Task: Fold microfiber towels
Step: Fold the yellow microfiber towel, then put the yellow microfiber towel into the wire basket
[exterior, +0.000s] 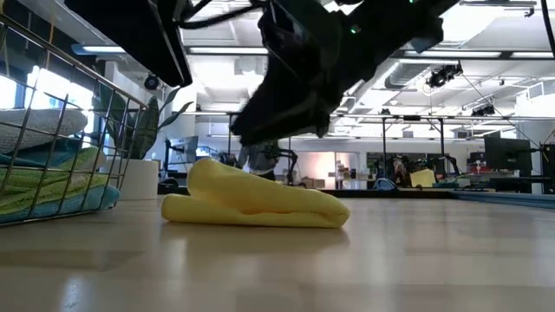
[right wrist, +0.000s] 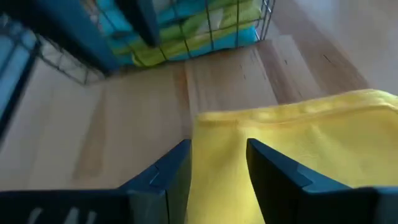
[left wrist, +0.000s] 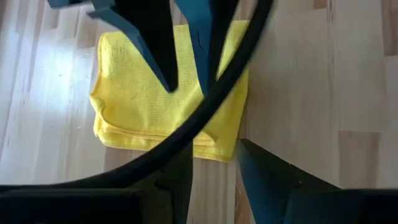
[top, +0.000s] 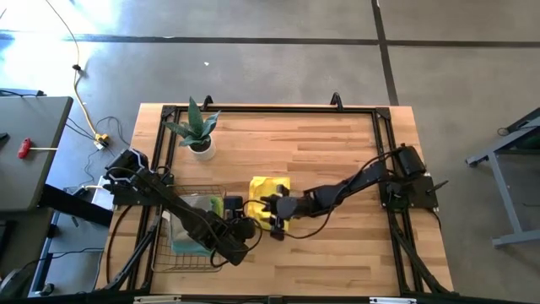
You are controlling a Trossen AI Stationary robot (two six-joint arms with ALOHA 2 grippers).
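Note:
A yellow microfiber towel (top: 272, 192) lies folded in several layers on the table's middle, its flat underside on the wood (exterior: 251, 208). My right gripper (right wrist: 217, 168) hovers open just over the towel's near part, slanting down from the right, and yellow cloth shows in the gap between its fingers. In the low view a gap shows between the dark grippers and the towel. My left gripper (left wrist: 214, 180) is open beside the towel's near edge, with yellow cloth and bare wood between its fingers. More towels, teal (right wrist: 186, 9) and lime green (right wrist: 205, 34), lie stacked in the wire basket.
The dark wire-mesh basket (top: 181, 198) stands at the near left, close to the yellow towel, under my left arm. A small potted plant (top: 199, 133) stands at the far left. Bare wood (top: 337, 143) stretches to the right of and beyond the towel. A black frame (top: 270, 110) rims the table.

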